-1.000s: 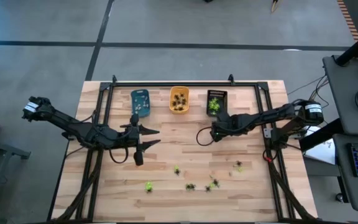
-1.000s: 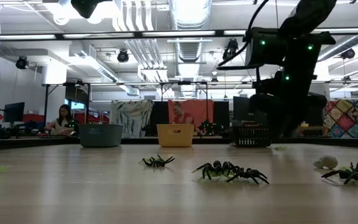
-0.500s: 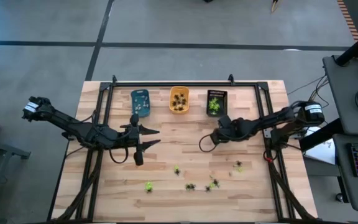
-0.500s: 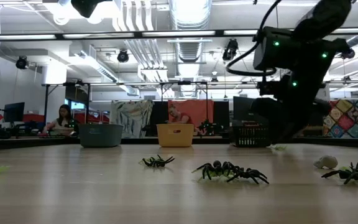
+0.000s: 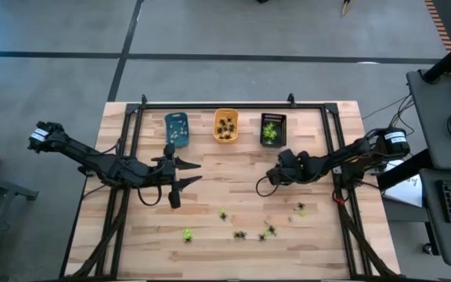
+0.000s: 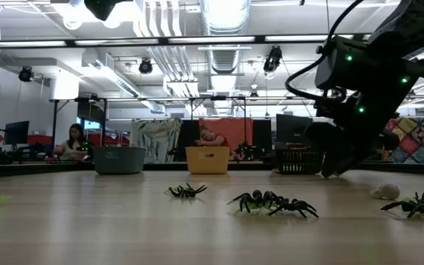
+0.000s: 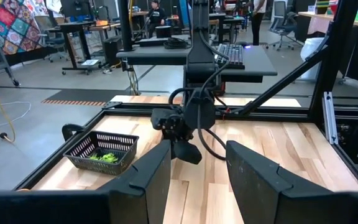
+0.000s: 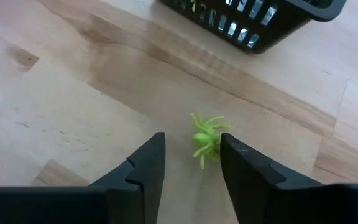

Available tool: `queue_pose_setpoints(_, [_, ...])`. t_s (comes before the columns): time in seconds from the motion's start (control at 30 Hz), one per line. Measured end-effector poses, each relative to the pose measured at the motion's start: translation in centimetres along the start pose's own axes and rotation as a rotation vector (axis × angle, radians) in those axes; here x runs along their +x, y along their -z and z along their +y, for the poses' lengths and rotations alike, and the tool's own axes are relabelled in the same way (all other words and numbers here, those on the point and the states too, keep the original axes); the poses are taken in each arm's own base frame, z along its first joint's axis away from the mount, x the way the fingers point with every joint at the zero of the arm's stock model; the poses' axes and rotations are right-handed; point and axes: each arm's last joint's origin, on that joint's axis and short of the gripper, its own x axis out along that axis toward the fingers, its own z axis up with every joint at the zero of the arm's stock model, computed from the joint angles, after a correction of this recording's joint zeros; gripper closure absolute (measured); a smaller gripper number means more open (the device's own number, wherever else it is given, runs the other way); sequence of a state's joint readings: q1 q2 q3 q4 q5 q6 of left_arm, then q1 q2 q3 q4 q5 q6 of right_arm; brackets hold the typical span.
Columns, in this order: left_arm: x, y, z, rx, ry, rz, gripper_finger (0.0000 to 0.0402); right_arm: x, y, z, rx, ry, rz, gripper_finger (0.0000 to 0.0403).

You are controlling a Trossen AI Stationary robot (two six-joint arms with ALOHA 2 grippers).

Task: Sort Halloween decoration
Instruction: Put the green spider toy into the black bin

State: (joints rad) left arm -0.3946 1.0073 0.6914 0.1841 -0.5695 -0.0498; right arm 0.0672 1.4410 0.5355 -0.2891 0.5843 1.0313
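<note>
While a tiny yellow-green plastic spider (image 8: 206, 139) lies on the pale wooden desk (image 5: 225, 160) near the black mesh tray (image 5: 272, 129), the right tool (image 8: 190, 163) hangs just over it, fingers spread with nothing between them. More small black and green spiders (image 5: 266, 230) sit scattered on the near part of the desk. Well apart, the left tool (image 5: 185, 173) waits with fingers spread, empty.

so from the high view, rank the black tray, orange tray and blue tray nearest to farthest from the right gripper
From the right gripper:
1. black tray, just behind it, rightmost in the row.
2. orange tray, middle of the row.
3. blue tray, leftmost, over on the left arm's side.
</note>
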Motion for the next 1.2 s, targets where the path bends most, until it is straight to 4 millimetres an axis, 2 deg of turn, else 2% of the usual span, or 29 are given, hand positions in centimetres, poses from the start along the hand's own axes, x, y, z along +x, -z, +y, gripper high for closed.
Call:
queue_pose_setpoints(0.4, [0.0, 0.0, 0.0, 0.01, 0.0, 0.005, 0.0263, -0.1, 0.1, 0.0, -0.045, -0.005, 0.005, 0.0387])
queue_pose_setpoints(0.57, [0.0, 0.1, 0.0, 0.018, 0.0, 0.005, 0.0263, -0.8, -0.3, -0.2, -0.034, -0.049, 0.024, 0.0393])
queue_pose_setpoints(0.97, [0.0, 0.1, 0.0, 0.02, 0.0, 0.006, 0.0263, -5.4, -2.9, -0.8, 0.075, -0.324, -0.04, 0.0394])
queue_pose_setpoints(1.2, [0.0, 0.0, 0.0, 0.018, 0.0, 0.004, 0.0263, -7.1, -5.3, -0.1, 0.111, -0.531, -0.205, 0.0394])
